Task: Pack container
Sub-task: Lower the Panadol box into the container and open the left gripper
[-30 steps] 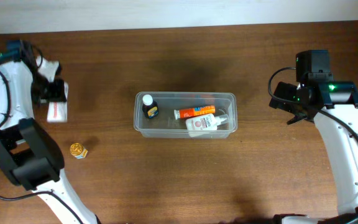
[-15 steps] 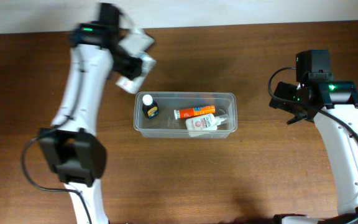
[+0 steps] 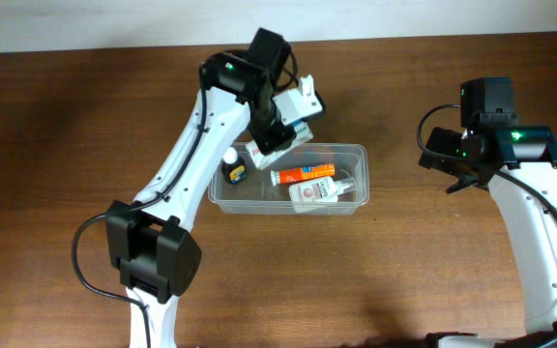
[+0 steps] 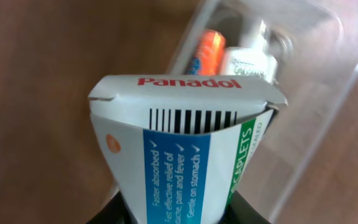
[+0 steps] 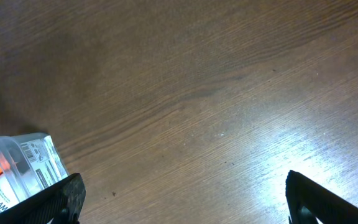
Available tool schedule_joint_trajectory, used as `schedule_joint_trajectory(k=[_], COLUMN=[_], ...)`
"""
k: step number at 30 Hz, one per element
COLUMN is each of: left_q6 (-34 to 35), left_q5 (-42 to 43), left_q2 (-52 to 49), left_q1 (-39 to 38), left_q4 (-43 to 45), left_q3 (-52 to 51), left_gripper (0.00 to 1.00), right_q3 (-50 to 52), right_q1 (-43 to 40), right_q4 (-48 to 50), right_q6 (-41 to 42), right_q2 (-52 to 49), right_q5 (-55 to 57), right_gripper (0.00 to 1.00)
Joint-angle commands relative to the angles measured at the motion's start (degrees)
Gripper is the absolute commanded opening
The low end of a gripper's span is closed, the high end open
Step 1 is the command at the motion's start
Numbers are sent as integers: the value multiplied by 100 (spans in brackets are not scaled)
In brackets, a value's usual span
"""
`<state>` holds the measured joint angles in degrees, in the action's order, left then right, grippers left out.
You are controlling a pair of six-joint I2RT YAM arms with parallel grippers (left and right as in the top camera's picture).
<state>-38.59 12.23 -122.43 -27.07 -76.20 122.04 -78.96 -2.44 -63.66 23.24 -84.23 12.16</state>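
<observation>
The clear plastic container [image 3: 356, 150] sits mid-table and holds a small dark bottle [image 3: 233, 167], an orange tube [image 3: 303, 175] and a white bottle [image 3: 317, 191]. My left gripper [image 3: 277, 130] is shut on a white Panadol box [image 4: 185, 143] and holds it above the container's back left part. The container [image 4: 303, 93] shows beyond the box in the left wrist view. My right gripper [image 5: 182, 196] is open and empty over bare wood to the right of the container [image 5: 33, 162].
The table is dark brown wood [image 3: 433, 271]. A pale wall edge runs along the back [image 3: 404, 19]. The right arm [image 3: 496, 145] stands to the right of the container.
My left arm has swung from the far left of the table to the right with the Panadol box, to above the container. The right arm has not moved.
</observation>
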Motion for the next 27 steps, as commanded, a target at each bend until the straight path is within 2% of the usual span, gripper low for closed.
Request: schedule_joint_trajectory(k=[1, 6, 10, 12, 13, 17, 20, 24, 26, 27], left_q6=[-138, -140, -140, -140, -138, 107, 487, 1373, 2006, 2747], left_q5=[22, -131, -155, -155, -155, -225, -741, -1453, -1589, -1711], left_q2=[146, 146, 146, 146, 151, 192, 328, 758, 1016, 1209], left_q1=[15, 33, 33, 33, 33, 33, 55, 297, 549, 828], left_q4=[-221, -249, -133, -87, -72, -83, -144, -57, -9, 11], left_q3=[-413, -981, -1255, -1266, -1259, -1032, -695, -433, -431, -431], left_gripper=[31, 34, 51, 70, 76, 92, 94, 97, 99, 99], right_q3=[-72, -72, -72, -72, -72, -72, -72, -72, -72, -72], right_q1=[-22, -22, -22, -22, -22, -22, -22, -22, -22, -22], right_q4=[-2, -2, -4, -4, -4, -7, -7, -4, -2, -2], right_q6=[-50, -48, -48, -48, -48, -48, -50, -74, -140, -181], right_q2=[-17, -17, -17, -17, -17, -17, -17, -17, -17, -17], right_q5=[55, 55, 52, 52, 52, 52, 55, 52, 52, 57], right_gripper=[95, 95, 95, 95, 95, 95, 95, 95, 95, 95])
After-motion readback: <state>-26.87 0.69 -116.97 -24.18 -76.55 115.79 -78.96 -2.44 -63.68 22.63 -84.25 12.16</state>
